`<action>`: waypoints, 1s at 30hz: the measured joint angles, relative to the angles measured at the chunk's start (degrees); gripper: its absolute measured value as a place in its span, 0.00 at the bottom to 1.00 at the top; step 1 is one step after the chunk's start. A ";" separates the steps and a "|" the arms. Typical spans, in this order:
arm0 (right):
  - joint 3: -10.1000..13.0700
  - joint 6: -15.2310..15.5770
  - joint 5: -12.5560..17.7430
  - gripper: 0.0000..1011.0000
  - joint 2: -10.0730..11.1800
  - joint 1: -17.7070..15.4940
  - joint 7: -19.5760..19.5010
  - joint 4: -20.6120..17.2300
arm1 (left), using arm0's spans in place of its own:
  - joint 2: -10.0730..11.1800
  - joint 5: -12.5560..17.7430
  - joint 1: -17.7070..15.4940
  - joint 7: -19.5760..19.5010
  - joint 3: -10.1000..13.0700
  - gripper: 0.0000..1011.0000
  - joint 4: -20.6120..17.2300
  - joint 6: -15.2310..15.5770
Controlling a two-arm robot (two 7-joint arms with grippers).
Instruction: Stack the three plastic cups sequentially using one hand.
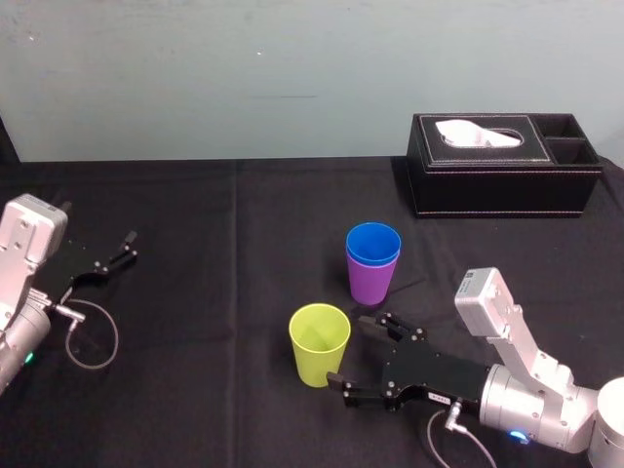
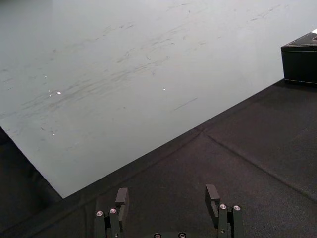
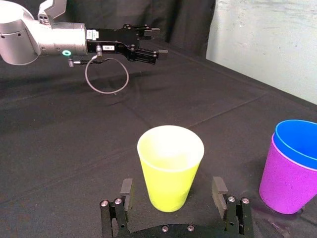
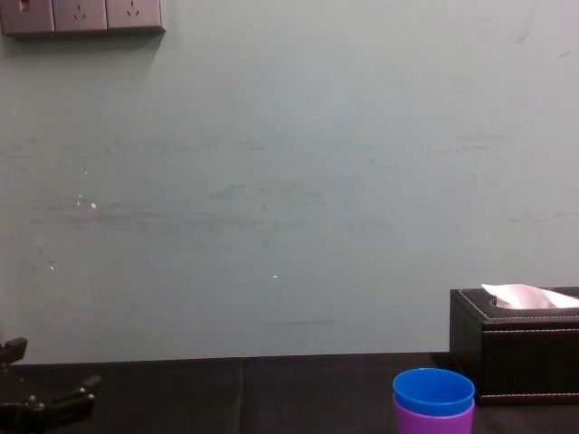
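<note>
My right claw point(image 1: 353, 351) gapes open, the upright yellow-green tapered plastic cup point(image 1: 320, 343) just off its fingertips, in line with the gap. Just beyond it, the blue plastic cup point(image 1: 373, 242) sits nested in the purple plastic cup point(image 1: 370, 283). My left claw point(image 1: 122, 251) is parked open, well apart.

No legible writing anywhere.
A white label point(image 3: 110, 48) on the left gripper point(image 3: 159, 40), and another on the right gripper point(image 1: 346, 351), are too small to read.
</note>
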 joint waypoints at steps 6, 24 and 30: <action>-0.44 0.41 0.55 0.99 -0.49 0.86 0.57 0.78 | 0.00 0.00 0.00 0.00 0.00 1.00 0.00 0.00; -2.01 1.47 2.26 0.99 -1.67 3.04 1.37 2.82 | 0.00 0.00 0.00 0.00 0.00 1.00 0.00 0.00; -2.62 1.62 2.39 0.99 -2.30 3.95 1.47 3.86 | 0.00 0.00 0.00 0.00 0.00 1.00 0.00 0.00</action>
